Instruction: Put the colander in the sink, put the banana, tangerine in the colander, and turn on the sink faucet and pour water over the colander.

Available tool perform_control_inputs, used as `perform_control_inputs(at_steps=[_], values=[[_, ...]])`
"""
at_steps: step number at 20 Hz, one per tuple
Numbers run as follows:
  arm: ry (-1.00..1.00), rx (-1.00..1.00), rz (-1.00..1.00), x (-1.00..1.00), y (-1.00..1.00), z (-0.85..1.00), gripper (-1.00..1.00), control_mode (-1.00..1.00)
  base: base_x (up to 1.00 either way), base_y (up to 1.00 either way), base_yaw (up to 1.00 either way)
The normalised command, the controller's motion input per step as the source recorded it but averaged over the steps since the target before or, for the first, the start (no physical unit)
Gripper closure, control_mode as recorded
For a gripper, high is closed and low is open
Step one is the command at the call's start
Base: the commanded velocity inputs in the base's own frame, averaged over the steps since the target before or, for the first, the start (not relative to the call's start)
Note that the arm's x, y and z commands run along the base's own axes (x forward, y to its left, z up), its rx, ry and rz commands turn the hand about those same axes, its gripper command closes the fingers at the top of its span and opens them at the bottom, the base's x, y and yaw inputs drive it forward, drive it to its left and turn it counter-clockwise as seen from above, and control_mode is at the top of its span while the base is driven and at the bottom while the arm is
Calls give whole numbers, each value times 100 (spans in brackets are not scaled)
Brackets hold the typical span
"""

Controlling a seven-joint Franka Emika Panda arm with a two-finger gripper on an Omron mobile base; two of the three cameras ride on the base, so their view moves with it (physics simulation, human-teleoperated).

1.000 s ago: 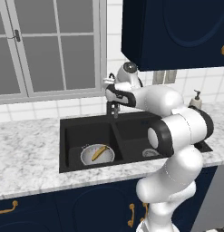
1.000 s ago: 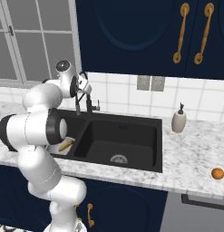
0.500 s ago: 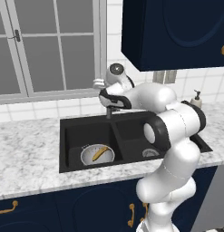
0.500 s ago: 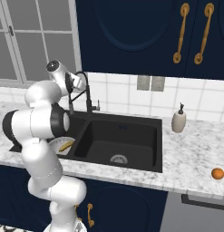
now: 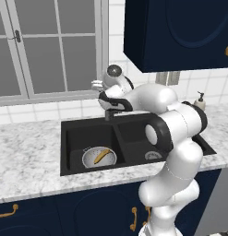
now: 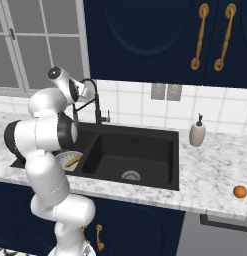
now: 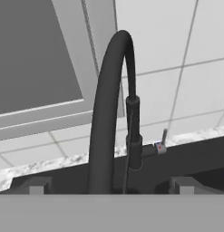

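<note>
Black sink faucet (image 7: 109, 118) rises directly before the released hand (image 7: 109, 186); soap dispenser (image 6: 197, 133) stands aside.

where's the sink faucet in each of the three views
Left base view: the sink faucet is at centre, behind the sink; just its lower part shows under the arm's wrist.
Right base view: left of centre, its black arch rising at the sink's back edge.
Hand view: central and close, the arched neck spanning most of the height, side lever to its right.
Shared landmark: the white tiled wall behind the faucet.
</note>
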Motion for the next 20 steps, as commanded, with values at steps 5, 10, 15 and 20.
perform_control_inputs(at_steps=[5,10,15,20], values=[[0,-1,-11,62,18,0,-100,-100,0,0,0],[-1,0,-3,11,2,0,-100,-100,0,0,0],[-3,1,-10,-74,-3,22,-100,-100,0,0,0],[0,0,-12,-76,-23,20,-100,-100,0,0,0]])
